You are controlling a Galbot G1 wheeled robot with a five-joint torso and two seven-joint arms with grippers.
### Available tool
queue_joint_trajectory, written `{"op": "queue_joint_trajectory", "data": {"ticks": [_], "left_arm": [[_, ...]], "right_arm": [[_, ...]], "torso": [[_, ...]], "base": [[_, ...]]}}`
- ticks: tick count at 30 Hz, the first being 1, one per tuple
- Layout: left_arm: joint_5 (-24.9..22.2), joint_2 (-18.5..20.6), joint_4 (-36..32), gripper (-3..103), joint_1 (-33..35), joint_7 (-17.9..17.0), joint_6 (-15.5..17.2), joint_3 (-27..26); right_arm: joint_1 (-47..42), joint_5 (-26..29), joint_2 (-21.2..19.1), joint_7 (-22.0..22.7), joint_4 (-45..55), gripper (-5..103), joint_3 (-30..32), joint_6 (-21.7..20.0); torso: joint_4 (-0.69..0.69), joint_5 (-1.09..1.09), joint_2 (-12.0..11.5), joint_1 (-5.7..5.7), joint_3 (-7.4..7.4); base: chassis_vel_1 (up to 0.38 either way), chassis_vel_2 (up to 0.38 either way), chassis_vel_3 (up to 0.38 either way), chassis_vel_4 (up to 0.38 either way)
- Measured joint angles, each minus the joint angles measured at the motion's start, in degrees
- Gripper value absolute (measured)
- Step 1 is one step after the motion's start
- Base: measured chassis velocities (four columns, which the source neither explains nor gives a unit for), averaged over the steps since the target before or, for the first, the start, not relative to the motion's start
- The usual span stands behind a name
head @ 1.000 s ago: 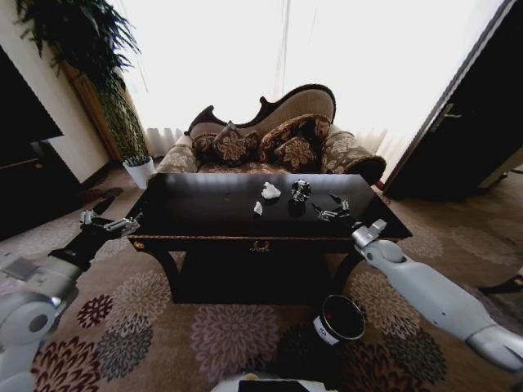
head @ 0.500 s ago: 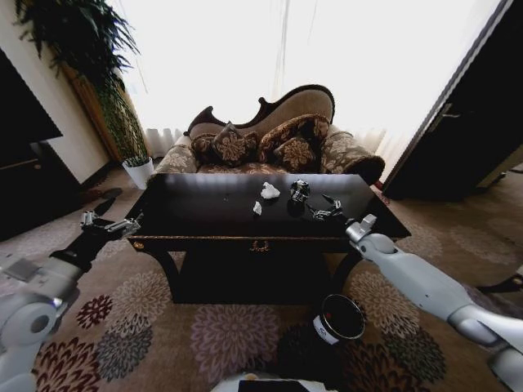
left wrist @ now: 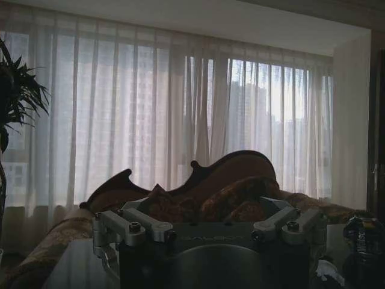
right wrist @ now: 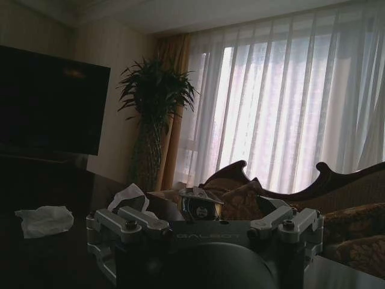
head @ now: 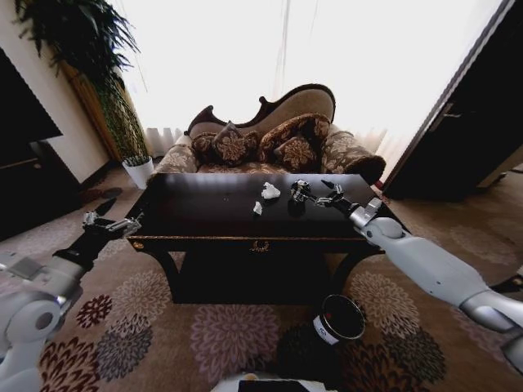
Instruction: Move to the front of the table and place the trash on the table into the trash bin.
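The table (head: 196, 220) with its glossy black top stands straight ahead. On it lie a crumpled white paper (head: 270, 191), a smaller white scrap (head: 257, 208) and a dark crushed black-and-white object (head: 300, 190). My right gripper (head: 326, 194) hovers open over the tabletop, just right of the crushed object. In the right wrist view that object (right wrist: 200, 206) sits ahead between the open fingers, with the papers (right wrist: 129, 196) farther off. My left gripper (head: 109, 219) waits open, off the table's left front corner. The black trash bin (head: 341, 318) stands on the carpet below the right arm.
A patterned sofa (head: 270, 143) with cushions sits close behind the table. A white plant pot (head: 140, 170) and a tall plant stand at the back left, a dark TV cabinet (head: 24, 184) lines the left wall, and a dark door (head: 466, 131) is at the right.
My right gripper has moved forward and a little left over the tabletop, closing in on the crushed object. The left arm has stayed where it was.
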Motion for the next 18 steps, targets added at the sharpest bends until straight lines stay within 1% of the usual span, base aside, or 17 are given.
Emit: {"op": "queue_joint_trajectory", "data": {"ticks": [6,10,18], "left_arm": [[0.2,0.1,0.2,100,0.1,0.0,0.0,0.0],[-0.4,0.8,0.4,100,0.5,0.1,0.0,-1.5],[-0.4,0.5,0.9,100,0.3,0.2,-0.1,-1.2]], "right_arm": [[1.5,-0.8,0.9,-1.6,-2.4,100,-2.1,-0.5],[3.9,-1.9,2.5,-3.2,-5.3,100,-4.8,-1.2],[6.1,-2.0,2.7,-4.9,-6.0,100,-7.0,-2.7]], "torso": [[0.01,-0.03,0.0,0.00,0.00],[0.02,-0.01,0.0,0.00,0.00],[0.03,-0.03,0.0,0.00,0.00]], "base": [[0.000,0.000,0.000,0.000],[0.000,0.000,0.000,0.000],[0.000,0.000,0.000,0.000]]}}
